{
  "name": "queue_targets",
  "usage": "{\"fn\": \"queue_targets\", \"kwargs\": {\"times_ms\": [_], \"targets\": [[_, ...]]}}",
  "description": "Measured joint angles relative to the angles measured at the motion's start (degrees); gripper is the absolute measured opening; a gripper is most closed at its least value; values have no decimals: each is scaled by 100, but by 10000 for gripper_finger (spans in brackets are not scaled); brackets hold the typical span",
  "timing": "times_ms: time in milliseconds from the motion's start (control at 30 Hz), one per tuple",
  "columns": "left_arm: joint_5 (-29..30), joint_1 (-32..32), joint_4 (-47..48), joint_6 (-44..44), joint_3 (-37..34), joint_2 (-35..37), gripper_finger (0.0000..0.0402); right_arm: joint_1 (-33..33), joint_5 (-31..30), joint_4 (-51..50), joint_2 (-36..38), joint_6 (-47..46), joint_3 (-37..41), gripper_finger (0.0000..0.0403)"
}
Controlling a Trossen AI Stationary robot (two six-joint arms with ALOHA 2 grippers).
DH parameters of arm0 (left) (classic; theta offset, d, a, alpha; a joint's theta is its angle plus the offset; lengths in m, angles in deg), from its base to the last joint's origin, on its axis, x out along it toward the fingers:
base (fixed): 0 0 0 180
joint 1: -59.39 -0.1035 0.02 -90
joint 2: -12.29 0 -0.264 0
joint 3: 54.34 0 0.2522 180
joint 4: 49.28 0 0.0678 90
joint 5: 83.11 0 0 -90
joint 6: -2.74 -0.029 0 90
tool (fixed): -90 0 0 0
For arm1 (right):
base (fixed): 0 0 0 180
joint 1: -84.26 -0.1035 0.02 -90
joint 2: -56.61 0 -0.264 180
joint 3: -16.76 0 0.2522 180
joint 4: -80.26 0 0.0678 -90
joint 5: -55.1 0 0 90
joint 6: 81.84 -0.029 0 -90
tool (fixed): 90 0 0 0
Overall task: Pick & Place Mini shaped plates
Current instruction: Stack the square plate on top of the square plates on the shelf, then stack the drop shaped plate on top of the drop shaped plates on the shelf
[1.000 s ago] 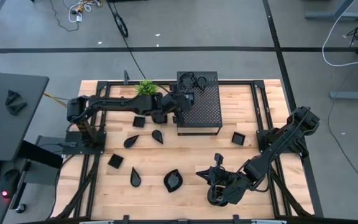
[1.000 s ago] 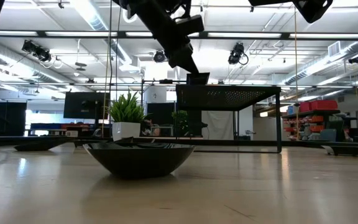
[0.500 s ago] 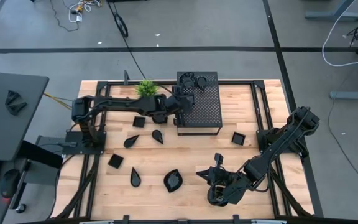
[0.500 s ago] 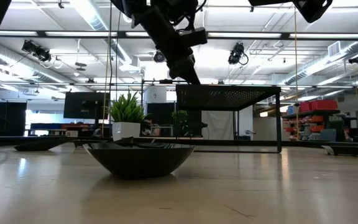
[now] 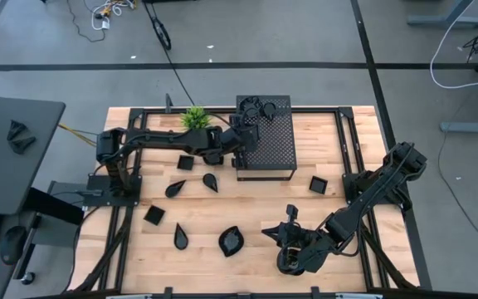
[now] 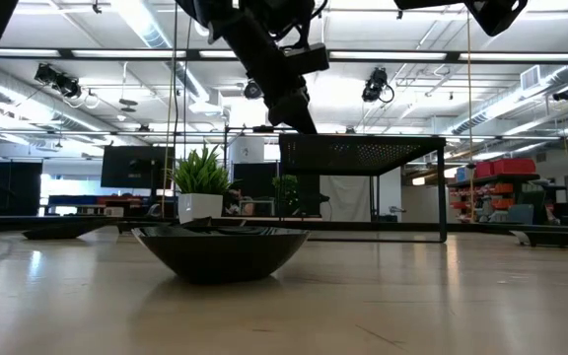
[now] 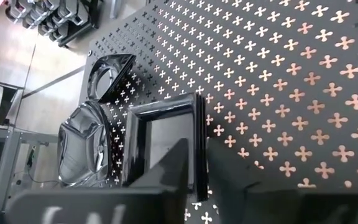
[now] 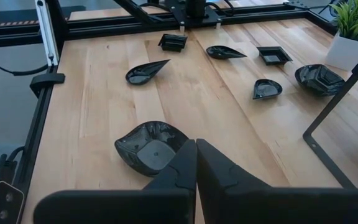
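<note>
My left gripper (image 5: pixel 241 135) reaches over the large black perforated metal box (image 5: pixel 272 149) at the back of the table, beside the small green potted plant (image 5: pixel 194 117). In the left wrist view its fingers (image 7: pixel 176 165) are opening at the rim of a small glossy black square plate (image 7: pixel 161 142), which sits flat on the box's cross-punched top. Just beside that plate, two more glossy black dishes rest on the box: a rounded leaf-shaped one (image 7: pixel 82 146) and a smaller one (image 7: pixel 109 70) nearer the box's edge.

My right gripper (image 5: pixel 286 247) hangs well above the front of the light wooden table (image 5: pixel 256 199), its fingers (image 8: pixel 185 163) pressed together with nothing between them. Right ahead of it in the right wrist view lies a wide leaf-shaped black dish (image 8: pixel 150 145). The remaining loose plates are scattered over the wood: a teardrop plate (image 8: pixel 146 71), a square plate (image 8: pixel 173 41), another teardrop (image 8: pixel 225 52), a second square (image 8: pixel 274 55), a small rounded teardrop (image 8: pixel 267 88) and a deeper faceted dish (image 8: pixel 319 78). One more square plate (image 5: pixel 318 184) sits alone to the right of the box.
</note>
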Motion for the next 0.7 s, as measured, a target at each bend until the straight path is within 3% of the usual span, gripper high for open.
{"fn": "queue_targets", "kwargs": {"times_ms": [200, 367, 500, 700], "targets": [[2, 127, -4, 2, 0, 160, 140, 3, 0, 0, 0, 0, 0, 8], [8, 392, 72, 48, 72, 504, 176, 22, 0, -5, 0, -4, 0, 8], [88, 809, 382, 317, 87, 1054, 185, 22, 0, -9, 0, -8, 0, 8], [296, 1762, 1765, 1396, 87, 1892, 174, 24, 0, 4, 0, -44, 0, 8]]}}
